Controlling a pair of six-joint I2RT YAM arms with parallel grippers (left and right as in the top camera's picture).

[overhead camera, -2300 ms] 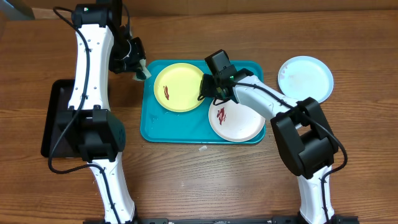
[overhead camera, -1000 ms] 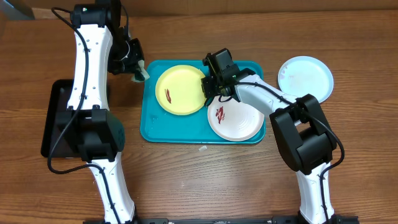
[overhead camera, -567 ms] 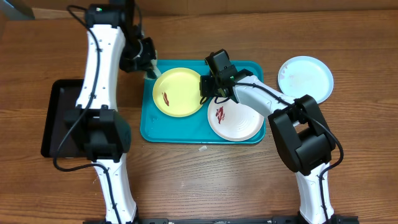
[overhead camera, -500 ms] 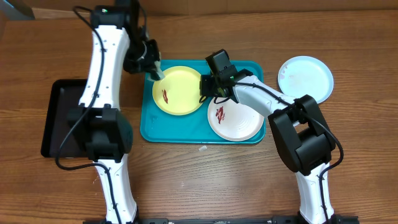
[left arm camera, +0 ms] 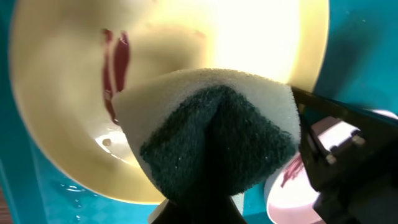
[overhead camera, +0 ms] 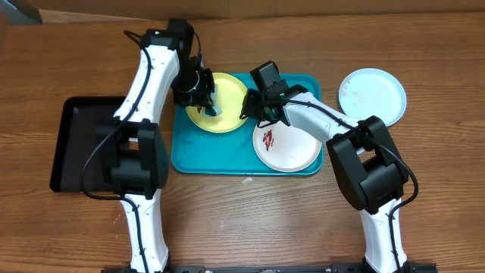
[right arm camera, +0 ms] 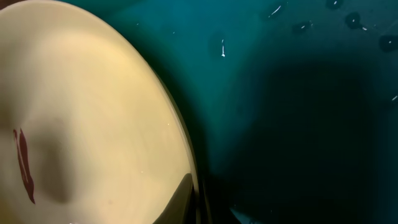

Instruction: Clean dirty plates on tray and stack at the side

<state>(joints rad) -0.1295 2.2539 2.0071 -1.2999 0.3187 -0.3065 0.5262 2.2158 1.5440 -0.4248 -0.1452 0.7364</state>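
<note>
The yellow-green plate (overhead camera: 227,98) lies on the turquoise tray (overhead camera: 220,155) at its back left, with a dark-red smear (left arm camera: 117,59). My right gripper (overhead camera: 248,108) is shut on that plate's right rim (right arm camera: 186,180). My left gripper (overhead camera: 206,102) is shut on a white-and-dark-green sponge (left arm camera: 211,134) and holds it over the plate, just right of the smear. The white plate (overhead camera: 292,148) with a red smear sits at the tray's front right. The pale blue plate (overhead camera: 373,93) lies on the table right of the tray.
A black rectangular tray (overhead camera: 79,152) lies at the left of the wooden table. A small white scrap (overhead camera: 246,180) lies just in front of the turquoise tray. Water droplets (right arm camera: 336,18) dot the tray floor.
My left arm has swung right from outside the tray's left edge and brought the sponge over the yellow-green plate. My right gripper has stayed on the plate's rim.
</note>
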